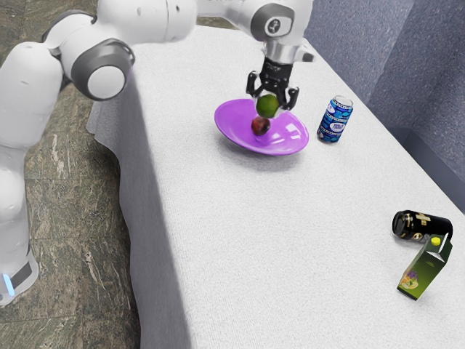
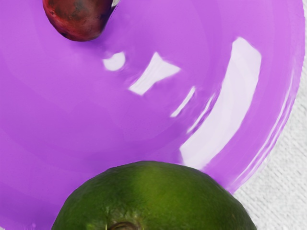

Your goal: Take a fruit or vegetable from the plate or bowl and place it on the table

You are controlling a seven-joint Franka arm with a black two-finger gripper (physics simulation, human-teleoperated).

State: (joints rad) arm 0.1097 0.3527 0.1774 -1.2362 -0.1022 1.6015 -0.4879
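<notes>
The pincer (image 1: 269, 104) holds the green fruit (image 1: 267, 107), probably firm and fairly light; its smooth, rounded skin could slip, so clasping its widest middle suits best.

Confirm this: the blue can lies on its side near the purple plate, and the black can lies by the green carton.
One correction: the exterior view shows the blue can standing upright near the purple plate. The black can does lie by the green carton.
</notes>
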